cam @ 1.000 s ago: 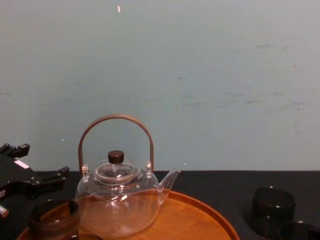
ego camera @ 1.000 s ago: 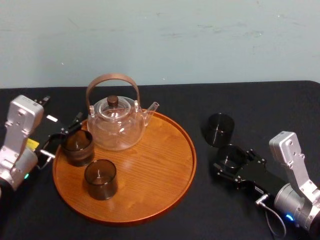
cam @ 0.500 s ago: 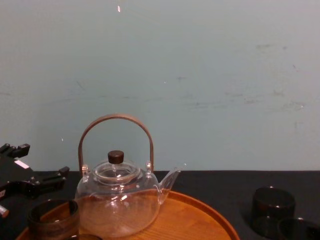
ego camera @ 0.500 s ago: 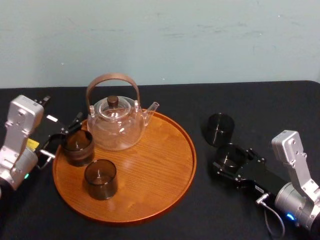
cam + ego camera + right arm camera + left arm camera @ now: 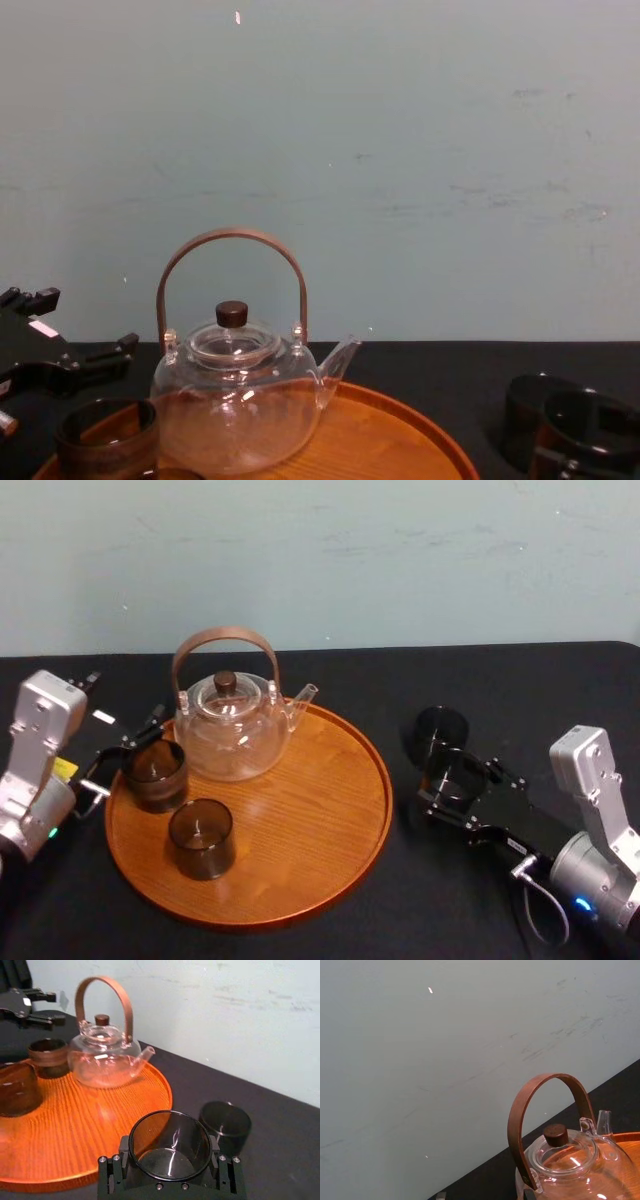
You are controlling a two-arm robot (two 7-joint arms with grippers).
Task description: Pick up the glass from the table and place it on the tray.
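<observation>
My right gripper (image 5: 455,782) is shut on a dark smoked glass (image 5: 453,770), one finger on each side of it, and holds it above the black table to the right of the tray. The right wrist view has this glass (image 5: 170,1142) upright between the fingers. The round orange-brown wooden tray (image 5: 300,820) lies at centre-left and carries a glass teapot (image 5: 232,730) and two dark glasses (image 5: 155,775) (image 5: 202,838). My left gripper (image 5: 125,752) hangs open at the tray's left rim, by the farther-left glass.
Another dark glass (image 5: 436,730) stands on the table just behind the held one, seen too as the glass behind (image 5: 226,1124). The teapot's tall wooden handle (image 5: 225,640) rises over the tray's back. Bare tray wood (image 5: 100,1125) lies to the right of the two glasses.
The right gripper has risen with the glass and moved slightly toward the tray; in the chest view it climbed from the bottom edge. The left arm has stayed put.
</observation>
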